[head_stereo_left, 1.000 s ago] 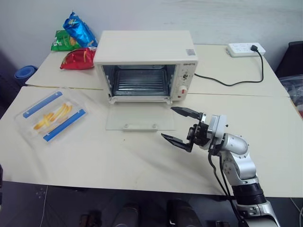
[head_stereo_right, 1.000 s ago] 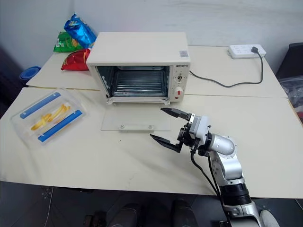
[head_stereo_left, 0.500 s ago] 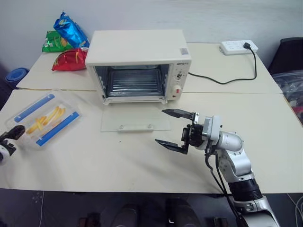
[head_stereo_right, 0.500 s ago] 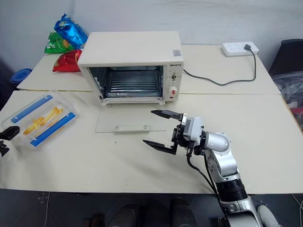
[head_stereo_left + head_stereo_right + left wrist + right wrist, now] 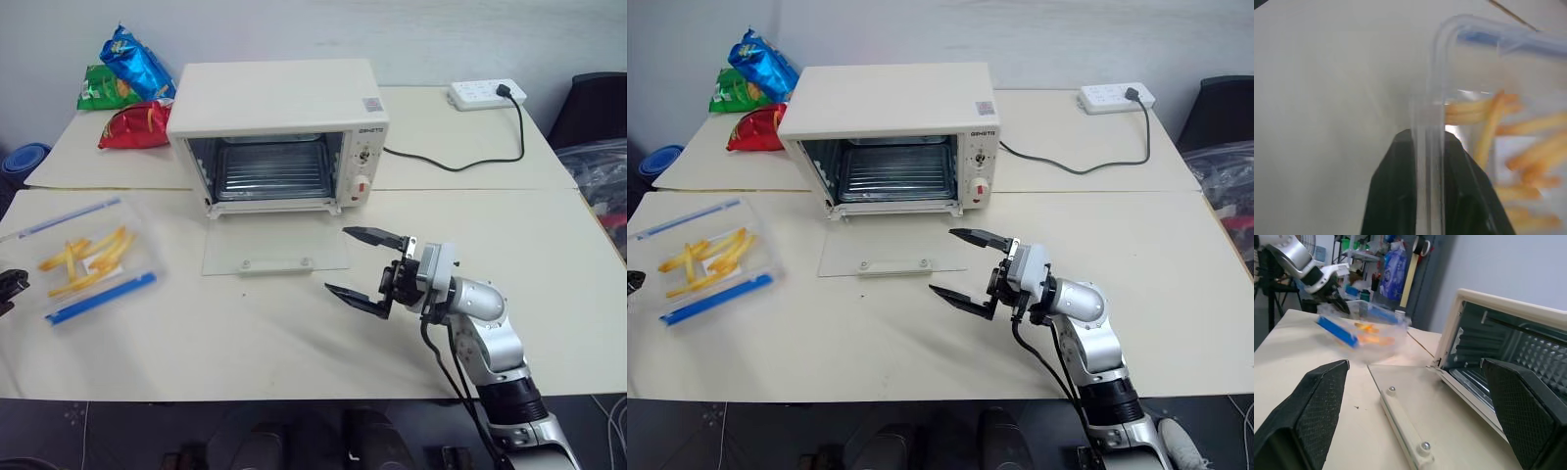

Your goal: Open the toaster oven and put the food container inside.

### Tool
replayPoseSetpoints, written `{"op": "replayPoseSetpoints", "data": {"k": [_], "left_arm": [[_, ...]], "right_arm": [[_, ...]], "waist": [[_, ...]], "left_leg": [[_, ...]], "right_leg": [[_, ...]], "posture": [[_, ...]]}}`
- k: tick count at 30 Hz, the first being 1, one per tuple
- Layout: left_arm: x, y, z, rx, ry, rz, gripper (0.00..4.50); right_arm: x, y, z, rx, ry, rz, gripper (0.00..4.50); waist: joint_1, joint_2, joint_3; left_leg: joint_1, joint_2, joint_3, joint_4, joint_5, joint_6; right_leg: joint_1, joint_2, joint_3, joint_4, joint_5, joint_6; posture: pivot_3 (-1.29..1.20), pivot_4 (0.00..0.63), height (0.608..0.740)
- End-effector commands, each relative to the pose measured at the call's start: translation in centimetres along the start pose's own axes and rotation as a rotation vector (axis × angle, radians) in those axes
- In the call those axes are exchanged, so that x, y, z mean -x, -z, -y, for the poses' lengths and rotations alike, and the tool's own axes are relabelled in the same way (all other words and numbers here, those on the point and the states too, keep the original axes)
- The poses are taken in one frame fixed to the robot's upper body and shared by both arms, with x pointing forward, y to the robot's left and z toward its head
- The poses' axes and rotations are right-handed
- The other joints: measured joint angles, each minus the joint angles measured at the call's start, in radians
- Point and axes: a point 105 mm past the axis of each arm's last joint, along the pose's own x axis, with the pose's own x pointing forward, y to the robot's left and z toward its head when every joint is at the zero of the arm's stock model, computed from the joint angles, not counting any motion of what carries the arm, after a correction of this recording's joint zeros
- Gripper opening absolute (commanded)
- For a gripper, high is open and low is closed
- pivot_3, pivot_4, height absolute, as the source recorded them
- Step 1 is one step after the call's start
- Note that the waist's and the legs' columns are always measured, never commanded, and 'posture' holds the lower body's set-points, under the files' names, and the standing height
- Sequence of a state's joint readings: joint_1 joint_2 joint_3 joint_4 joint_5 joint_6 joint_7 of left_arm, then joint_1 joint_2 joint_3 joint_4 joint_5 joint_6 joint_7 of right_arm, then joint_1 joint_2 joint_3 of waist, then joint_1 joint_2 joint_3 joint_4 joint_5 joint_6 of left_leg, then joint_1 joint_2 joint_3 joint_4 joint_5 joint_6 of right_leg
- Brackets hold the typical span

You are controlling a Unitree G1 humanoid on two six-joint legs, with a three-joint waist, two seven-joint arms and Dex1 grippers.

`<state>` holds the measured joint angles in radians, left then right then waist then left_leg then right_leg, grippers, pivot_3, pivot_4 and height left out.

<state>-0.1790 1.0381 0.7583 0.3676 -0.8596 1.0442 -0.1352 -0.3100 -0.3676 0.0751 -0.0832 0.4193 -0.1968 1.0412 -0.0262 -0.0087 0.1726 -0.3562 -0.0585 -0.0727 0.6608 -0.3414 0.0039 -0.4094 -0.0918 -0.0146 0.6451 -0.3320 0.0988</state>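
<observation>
Clear plastic is what you have between the black fingers [image 5: 1400, 196] of your left gripper [image 5: 8, 287]: they are pinched on the rim of the food container [image 5: 86, 266], as the left wrist view shows, with the wall of the box standing up between the two pads and the yellow fries [image 5: 1508, 147] just behind it. From the head views, the container sits at the left end of the table [image 5: 294, 343], well to the left of the toaster oven [image 5: 279, 132]. In the right wrist view it looks tilted, one blue-strip edge [image 5: 1337, 330] raised off the tabletop (whether the far edge still rests on the table you cannot tell).

The toaster oven stands near the middle of the table with its glass door [image 5: 276, 252] folded down flat on the tabletop, white bar handle toward you, and the wire rack [image 5: 267, 166] bare inside. The knobs and red button [image 5: 361, 183] are on its right panel.

Your right gripper [image 5: 364, 267] hangs above the table just right of the open door, pointing to the left, its two fingers spread wide with nothing between them.

Behind the oven on the left lie blue, green and red snack bags [image 5: 129, 78]. At the back right a white power strip [image 5: 487, 94] lies with a black cord [image 5: 460, 162] running to the oven.
</observation>
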Motion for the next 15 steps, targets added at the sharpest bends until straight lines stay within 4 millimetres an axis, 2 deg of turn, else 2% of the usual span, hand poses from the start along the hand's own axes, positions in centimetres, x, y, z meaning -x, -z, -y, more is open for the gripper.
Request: {"op": "replayPoseSetpoints", "data": {"k": [1, 5, 9, 12, 15], "left_arm": [[1.5, -1.9, 3.3, 0.009, 0.208, 0.019, 0.32], [1.9, -1.9, 6.0, -0.126, 0.26, -0.001, 0.32], [1.6, 0.2, 13.3, -0.251, 0.428, -0.085, 0.32], [0.6, 1.5, 17.3, -0.3, 0.49, -0.116, 0.32], [-0.2, 2.3, 20.1, -0.322, 0.516, -0.131, 0.32]], "right_arm": [[0.5, -1.0, 0.2, 0.048, 0.024, 0.013, 4.5], [1.8, -0.2, 0.3, 0.047, 0.067, -0.038, 4.5], [3.2, 0.4, -0.1, 0.034, 0.119, -0.087, 4.5], [3.3, 0.5, -0.4, 0.033, 0.13, -0.1, 4.5], [3.2, 0.5, -0.5, 0.032, 0.142, -0.099, 4.5]], "waist": [[0.004, 0.0, 0.0], [0.011, -0.001, 0.0], [0.029, -0.001, 0.0], [0.032, 0.0, 0.0], [0.02, -0.001, 0.0]], "left_leg": [[0.0, 0.0, 0.0, 0.0, 0.0, 0.0], [0.0, 0.0, 0.0, 0.001, 0.0, 0.0], [-0.001, 0.0, 0.0, 0.001, 0.0, 0.0], [0.0, -0.002, 0.0, 0.003, 0.0, 0.001], [0.0, -0.001, 0.0, 0.003, 0.0, 0.0]], "right_leg": [[0.0, 0.0, 0.0, 0.0, 0.0, 0.0], [0.001, 0.0, 0.0, 0.0, 0.0, 0.0], [0.0, 0.0, 0.001, 0.0, 0.0, 0.0], [0.002, -0.001, 0.001, 0.001, 0.0, 0.001], [0.0, 0.0, 0.001, 0.003, 0.001, 0.001]], "posture": [[0.0, 0.15, 0.74], [0.0, 0.15, 0.74], [0.0, 0.15, 0.74], [0.0, 0.15, 0.74], [0.0, 0.15, 0.74]]}}
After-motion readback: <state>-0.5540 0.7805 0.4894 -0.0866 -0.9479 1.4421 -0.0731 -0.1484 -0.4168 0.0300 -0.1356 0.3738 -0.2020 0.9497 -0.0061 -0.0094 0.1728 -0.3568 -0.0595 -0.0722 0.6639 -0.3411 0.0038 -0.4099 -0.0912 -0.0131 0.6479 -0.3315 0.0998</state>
